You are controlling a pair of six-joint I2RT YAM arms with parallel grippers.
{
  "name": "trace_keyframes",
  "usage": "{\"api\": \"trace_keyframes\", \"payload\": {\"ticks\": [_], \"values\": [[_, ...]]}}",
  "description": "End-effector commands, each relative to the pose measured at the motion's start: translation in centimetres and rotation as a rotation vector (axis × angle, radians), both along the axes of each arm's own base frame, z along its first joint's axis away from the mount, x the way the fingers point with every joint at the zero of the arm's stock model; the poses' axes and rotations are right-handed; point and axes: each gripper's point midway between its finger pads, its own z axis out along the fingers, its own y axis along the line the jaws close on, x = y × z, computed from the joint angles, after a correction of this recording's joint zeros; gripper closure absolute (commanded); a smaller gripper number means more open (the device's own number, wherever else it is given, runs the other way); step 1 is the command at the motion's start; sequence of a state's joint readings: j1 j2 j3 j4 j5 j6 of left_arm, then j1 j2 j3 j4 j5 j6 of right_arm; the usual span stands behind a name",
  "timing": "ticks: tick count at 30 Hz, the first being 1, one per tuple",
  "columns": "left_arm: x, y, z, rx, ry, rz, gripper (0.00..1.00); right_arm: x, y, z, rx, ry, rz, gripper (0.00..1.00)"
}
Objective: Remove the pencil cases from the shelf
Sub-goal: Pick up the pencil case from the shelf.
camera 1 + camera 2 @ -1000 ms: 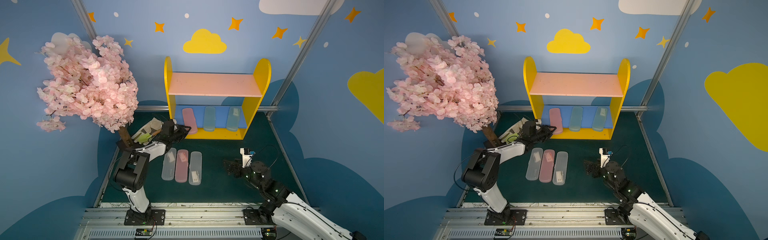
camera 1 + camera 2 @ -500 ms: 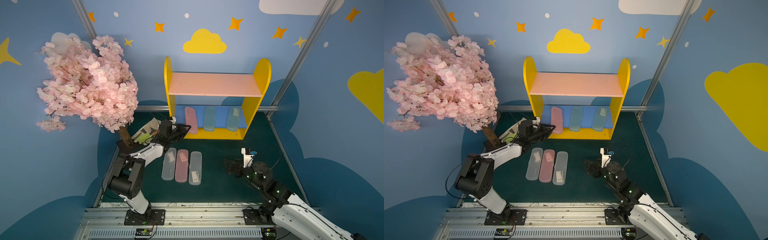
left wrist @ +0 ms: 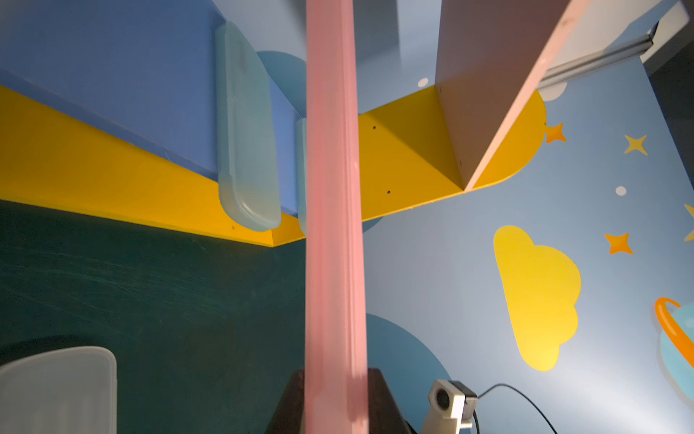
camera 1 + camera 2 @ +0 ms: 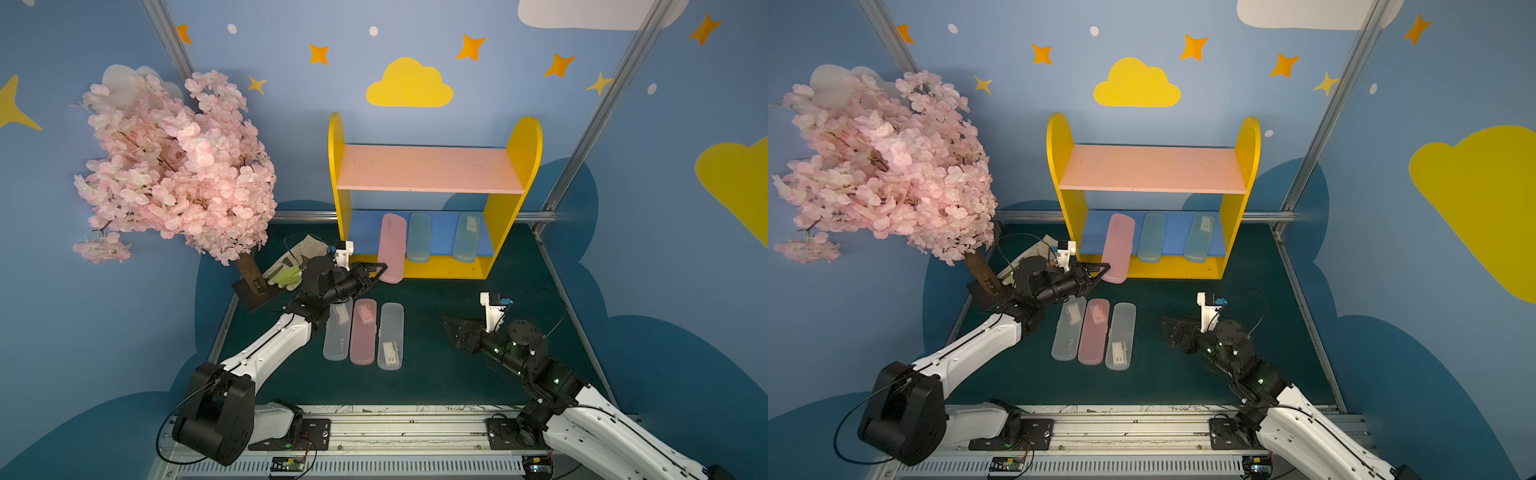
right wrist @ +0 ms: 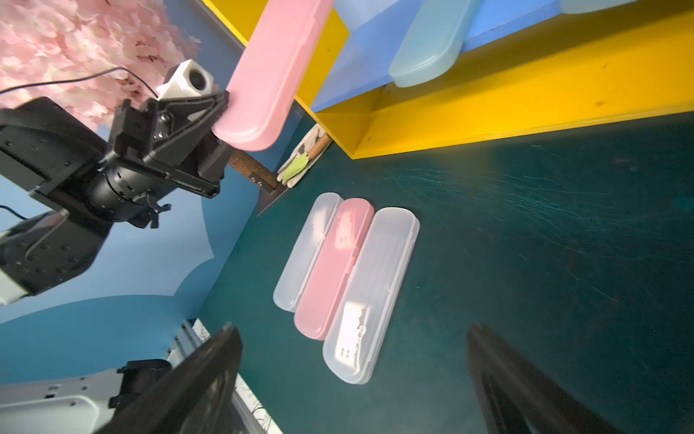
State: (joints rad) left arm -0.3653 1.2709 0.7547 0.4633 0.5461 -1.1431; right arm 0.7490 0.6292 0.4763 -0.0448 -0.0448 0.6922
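Pink pencil case (image 4: 391, 245) | L fingers (image 4: 368, 267) just clamped its near end, frame centre | far end still inside shelf (image 4: 496, 232), over lower board | R fingers (image 5: 195, 383) spread, empty | grip made, pull-out next; 2 teal cases (image 4: 419, 237) remain.

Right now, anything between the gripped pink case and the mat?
Nothing visible blocks the pink case leaving the shelf. On the mat, three cases lie near the left gripper; bare mat lies beside them.
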Motion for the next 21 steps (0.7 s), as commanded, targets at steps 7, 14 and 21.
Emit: {"api": "trace_keyframes", "payload": {"ticks": [7,14,21], "values": [[-7.5,-2.9,3.5,-0.068,-0.106,-0.193,0.95,-0.7,4.3,7.2,0.22,-0.015,0.205,0.05],[-10.7,-3.1,4.9,-0.089,-0.155,-0.23,0.97,0.1,5.8,10.1,0.336,0.028,0.288,0.11],[-12.4,-2.6,5.9,-0.113,-0.196,-0.241,0.97,0.8,6.5,13.2,0.436,0.011,0.332,0.15]]}}
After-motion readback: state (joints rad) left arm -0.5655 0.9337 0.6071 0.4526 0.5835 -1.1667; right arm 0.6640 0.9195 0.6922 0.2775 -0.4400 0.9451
